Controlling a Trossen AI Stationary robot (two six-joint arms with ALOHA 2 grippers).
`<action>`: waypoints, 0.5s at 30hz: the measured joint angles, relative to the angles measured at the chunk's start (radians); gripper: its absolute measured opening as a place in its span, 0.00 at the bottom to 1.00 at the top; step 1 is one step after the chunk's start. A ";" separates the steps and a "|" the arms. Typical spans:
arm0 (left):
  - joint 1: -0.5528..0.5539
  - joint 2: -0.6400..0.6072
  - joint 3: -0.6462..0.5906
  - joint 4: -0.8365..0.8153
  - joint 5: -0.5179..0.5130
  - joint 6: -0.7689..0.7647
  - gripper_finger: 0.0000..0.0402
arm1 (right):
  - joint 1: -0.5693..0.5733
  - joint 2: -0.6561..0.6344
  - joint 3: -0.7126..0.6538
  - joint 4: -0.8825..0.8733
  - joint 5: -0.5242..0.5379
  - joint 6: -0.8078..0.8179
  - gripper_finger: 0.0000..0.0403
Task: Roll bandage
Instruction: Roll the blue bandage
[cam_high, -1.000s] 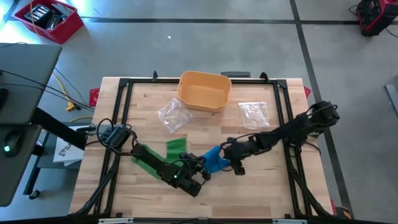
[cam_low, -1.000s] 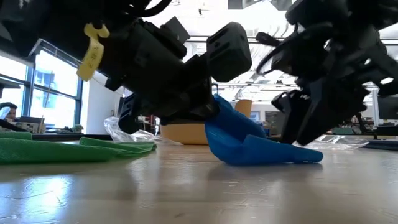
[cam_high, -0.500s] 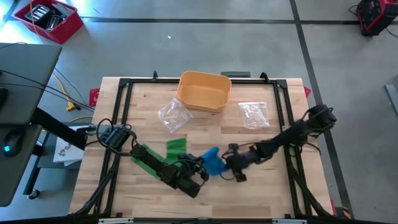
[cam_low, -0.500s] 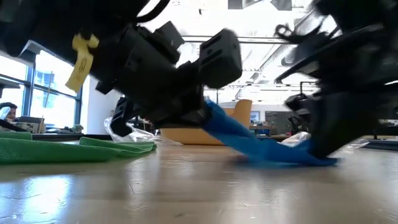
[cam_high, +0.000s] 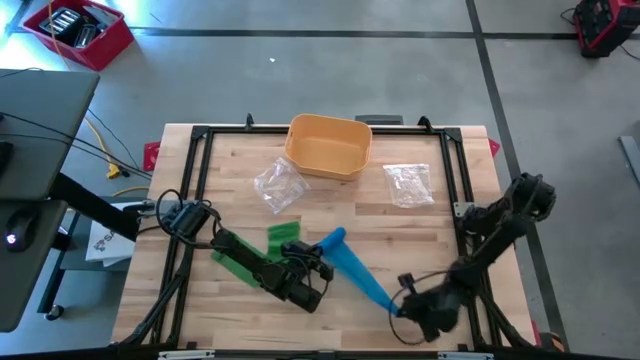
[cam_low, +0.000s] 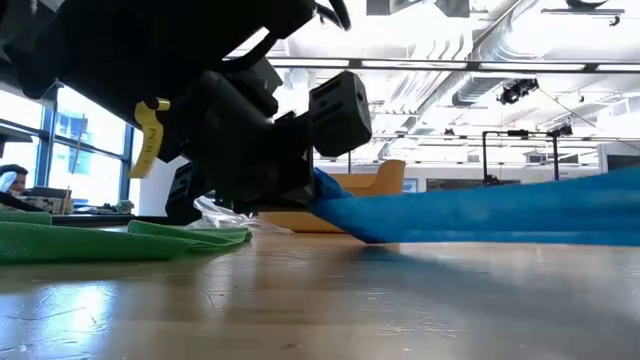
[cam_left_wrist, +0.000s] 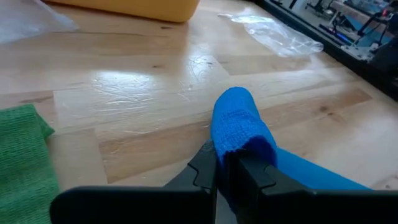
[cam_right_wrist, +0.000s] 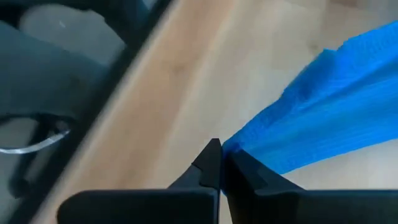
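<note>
I have the blue bandage (cam_high: 352, 268) stretched flat between 2 clamped grippers, left gripper (cam_high: 318, 268) and right gripper (cam_high: 398, 306); the left end is already rolled into a small tube.

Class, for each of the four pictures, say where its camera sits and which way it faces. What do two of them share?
High view: above the table, looking straight down; both arms show.
Low view: at table-top height, looking level; the left gripper shows.
Left wrist view: on the left arm, looking past its fingers.
Right wrist view: on the right arm, looking past its fingers.
Shared: every view shows the blue bandage; each wrist view shows its gripper shut on one end.
</note>
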 joint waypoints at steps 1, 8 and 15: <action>0.000 0.000 0.000 0.001 -0.001 -0.001 0.05 | 0.027 0.000 0.000 0.006 0.024 0.035 0.00; 0.009 0.000 0.000 0.003 0.029 0.026 0.05 | 0.112 0.000 0.000 0.087 0.178 0.092 0.00; 0.014 0.003 0.000 0.000 0.058 0.036 0.05 | 0.080 -0.018 0.050 0.154 0.220 -0.110 0.00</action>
